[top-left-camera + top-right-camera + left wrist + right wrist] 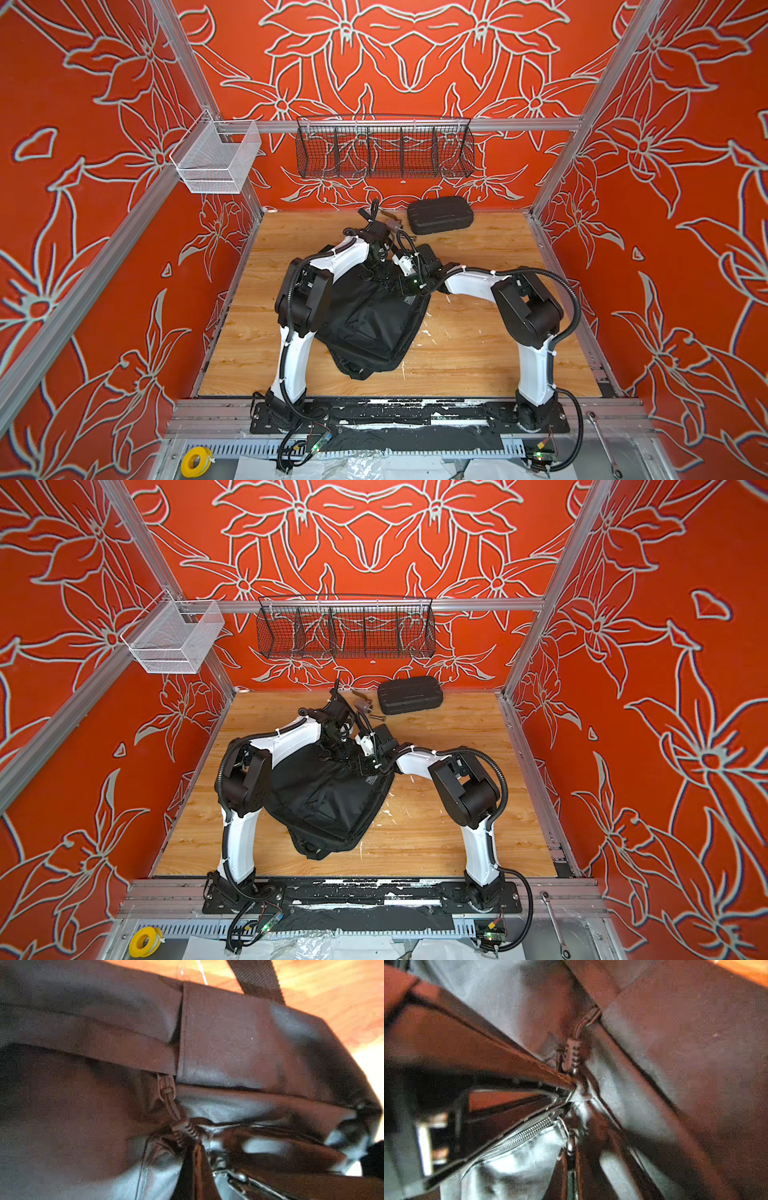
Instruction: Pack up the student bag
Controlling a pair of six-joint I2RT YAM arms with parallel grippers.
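Note:
The student bag (374, 324) (328, 800), soft black fabric, lies in the middle of the wooden table in both top views. Both grippers meet at its far end. My left gripper (376, 268) (197, 1167) is shut, its tips pinching the end of a ribbed zipper pull (187, 1129) (572, 1055). My right gripper (401, 284) (571, 1167) is shut on a metal zipper pull (570, 1142) at the end of a line of zipper teeth (519, 1136). Black fabric (228, 1032) fills both wrist views, and the inside of the bag is hidden.
A rigid black ribbed case (440, 216) (409, 695) lies at the back of the table, with small metal pieces (390, 226) beside it. On the back rail hangs a black wire basket (384, 151), and on the left rail a white mesh basket (216, 162).

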